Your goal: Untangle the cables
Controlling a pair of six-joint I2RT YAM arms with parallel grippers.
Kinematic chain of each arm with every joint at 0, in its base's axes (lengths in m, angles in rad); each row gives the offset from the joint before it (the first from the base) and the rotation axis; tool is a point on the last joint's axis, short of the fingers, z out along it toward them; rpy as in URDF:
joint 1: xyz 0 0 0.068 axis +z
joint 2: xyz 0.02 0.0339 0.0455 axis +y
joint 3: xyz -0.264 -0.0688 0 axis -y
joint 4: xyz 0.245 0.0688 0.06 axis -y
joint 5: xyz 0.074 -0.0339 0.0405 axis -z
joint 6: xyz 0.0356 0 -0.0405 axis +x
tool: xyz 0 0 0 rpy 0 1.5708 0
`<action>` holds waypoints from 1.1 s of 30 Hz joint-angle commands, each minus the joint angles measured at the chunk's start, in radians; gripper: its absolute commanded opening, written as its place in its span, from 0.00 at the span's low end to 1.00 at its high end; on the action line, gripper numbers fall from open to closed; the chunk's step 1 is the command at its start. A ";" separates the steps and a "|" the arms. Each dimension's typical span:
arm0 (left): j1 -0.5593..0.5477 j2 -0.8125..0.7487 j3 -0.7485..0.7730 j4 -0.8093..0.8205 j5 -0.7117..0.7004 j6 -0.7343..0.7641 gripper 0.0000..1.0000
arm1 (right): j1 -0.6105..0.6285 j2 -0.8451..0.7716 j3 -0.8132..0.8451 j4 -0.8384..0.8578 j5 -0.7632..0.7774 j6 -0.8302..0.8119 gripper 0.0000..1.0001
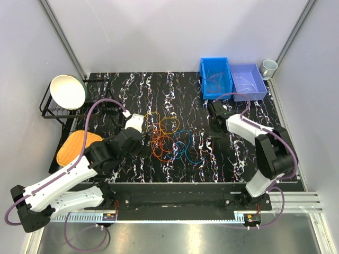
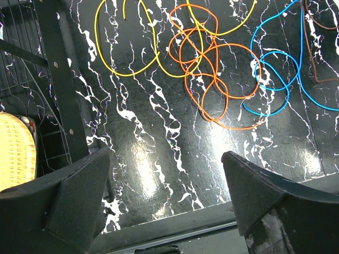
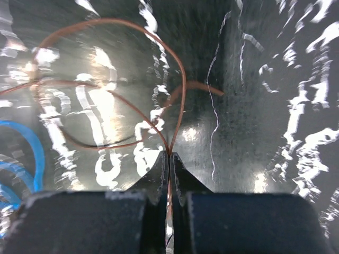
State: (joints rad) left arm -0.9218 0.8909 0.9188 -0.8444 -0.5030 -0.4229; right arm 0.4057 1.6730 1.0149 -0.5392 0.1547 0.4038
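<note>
- Cables (image 1: 169,138) lie in a loose tangle mid-table, on the black marbled table (image 1: 238,159), between the two arms.
- In the left wrist view, the orange cable (image 2: 193,55) is knotted over itself at the centre of the pile. The yellow cable (image 2: 97,37) loops on one side and the blue cable (image 2: 252,47) on the other. Yellow crosses the orange knot. Blue runs just beside orange, but I can't tell if they interlock.
- Left gripper (image 2: 165,159) has its fingers spread wide with nothing between them. It sits over bare table just short of the orange loops and touches no cable.
- Right gripper (image 3: 169,156) is clenched, its fingertips pinching a thin brownish-red cable (image 3: 183,84). From the pinch that cable arcs away in a big loop lying on the table, with a free end sticking out to the side.
- The right wrist view is blurred. A bit of blue cable shows at its edge, apart from the gripped one.
- From overhead, the right arm reaches in from the right side of the pile and the left arm from the left.
- At the far right of the table a blue bin (image 1: 202,74) and a lavender bin (image 1: 249,98) sit side by side, touching. Thin wires are visible in both.
- A cup (image 1: 269,66) stands just beyond the lavender bin.
- At far left a white bowl (image 1: 68,91) sits on a black wire rack (image 1: 47,114), with a yellow woven mat (image 1: 77,147) in front of it.
</note>
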 commanded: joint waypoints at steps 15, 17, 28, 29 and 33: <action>0.001 -0.240 0.002 -0.055 -0.065 -0.065 0.91 | -0.007 -0.303 0.431 -0.216 0.193 -0.085 0.00; 0.001 -0.237 -0.001 -0.050 -0.069 -0.062 0.91 | -0.008 -0.302 0.465 -0.217 0.223 -0.102 0.00; 0.001 -0.224 -0.005 -0.042 -0.068 -0.059 0.90 | -0.074 -0.222 0.726 -0.209 0.270 -0.160 0.00; 0.003 -0.227 -0.005 -0.041 -0.068 -0.057 0.90 | -0.085 -0.207 0.760 -0.208 0.269 -0.164 0.00; 0.003 -0.239 -0.006 -0.039 -0.069 -0.056 0.90 | -0.099 -0.187 0.804 -0.211 0.269 -0.172 0.00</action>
State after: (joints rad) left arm -0.9218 0.6685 0.9138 -0.9260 -0.5388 -0.4755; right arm 0.3210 1.4647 1.7569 -0.7578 0.3943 0.2596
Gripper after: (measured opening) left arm 0.904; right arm 0.011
